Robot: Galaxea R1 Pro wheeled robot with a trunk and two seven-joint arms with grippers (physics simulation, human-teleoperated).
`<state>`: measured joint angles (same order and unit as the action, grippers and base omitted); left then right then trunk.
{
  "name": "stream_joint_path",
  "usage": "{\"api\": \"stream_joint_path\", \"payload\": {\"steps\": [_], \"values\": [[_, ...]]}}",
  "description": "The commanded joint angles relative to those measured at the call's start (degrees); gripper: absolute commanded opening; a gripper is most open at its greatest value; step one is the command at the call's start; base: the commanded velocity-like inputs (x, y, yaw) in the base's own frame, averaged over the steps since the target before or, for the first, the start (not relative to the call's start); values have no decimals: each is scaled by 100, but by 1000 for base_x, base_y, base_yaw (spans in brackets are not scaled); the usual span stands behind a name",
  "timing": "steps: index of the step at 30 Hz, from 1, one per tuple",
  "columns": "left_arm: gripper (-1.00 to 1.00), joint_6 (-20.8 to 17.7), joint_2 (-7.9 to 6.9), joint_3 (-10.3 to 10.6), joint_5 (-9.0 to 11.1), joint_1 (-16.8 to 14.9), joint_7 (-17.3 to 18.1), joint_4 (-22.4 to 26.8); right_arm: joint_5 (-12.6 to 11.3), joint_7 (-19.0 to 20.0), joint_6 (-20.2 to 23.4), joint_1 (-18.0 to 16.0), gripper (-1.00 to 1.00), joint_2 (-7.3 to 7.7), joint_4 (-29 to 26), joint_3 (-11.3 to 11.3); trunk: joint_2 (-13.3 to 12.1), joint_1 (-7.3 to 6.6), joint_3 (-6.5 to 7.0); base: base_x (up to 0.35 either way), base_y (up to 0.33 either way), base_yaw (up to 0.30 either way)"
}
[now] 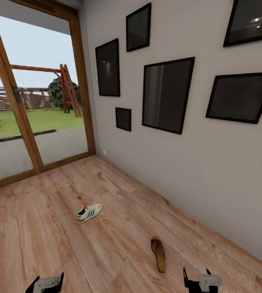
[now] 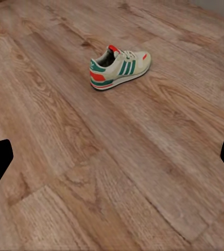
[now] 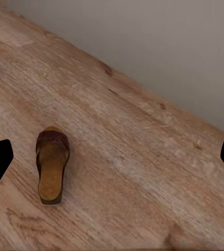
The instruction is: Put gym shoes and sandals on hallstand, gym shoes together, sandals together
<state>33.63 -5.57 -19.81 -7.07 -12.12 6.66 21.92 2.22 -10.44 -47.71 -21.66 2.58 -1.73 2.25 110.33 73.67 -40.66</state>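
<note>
Still early: a sneaker (image 1: 89,213) at lower centre-left, a sandal (image 1: 158,254) at lower right, both on the floor (image 1: 118,203). Both grippers (image 1: 46,283) (image 1: 197,280) hang empty, seemingly spread. Next: approach one.

L gripper (image 1: 48,282): low at head view's bottom edge, left side; black fingers (image 1: 34,283) spread apart, nothing btwn them.
R gripper (image 1: 196,276): bottom edge, right side; fingers (image 1: 185,275) apart, empty.
Wrist views: dark fingertips at both side edges on each, wide gap.
Arms: not seen beyond grippers.
</note>
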Motion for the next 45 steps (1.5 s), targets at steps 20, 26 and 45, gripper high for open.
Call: {"api": "stream_joint_path", "payload": {"steps": [20, 26, 45], "values": [[100, 20, 4, -49, -57, -3, 29, -4, 24, -54, -10, -5, 100, -3, 6, 29, 2, -1, 42, 0, 251, -93], [100, 20, 4, -49, -57, -6, 29, -4, 24, -54, -10, -5, 100, -3, 6, 30, 2, -1, 42, 0, 13, 0], [100, 20, 4, -49, -57, -3, 29, -4, 24, -62, -10, -5, 100, -3, 6, 29, 2, -1, 42, 67, 1, 0]]}}
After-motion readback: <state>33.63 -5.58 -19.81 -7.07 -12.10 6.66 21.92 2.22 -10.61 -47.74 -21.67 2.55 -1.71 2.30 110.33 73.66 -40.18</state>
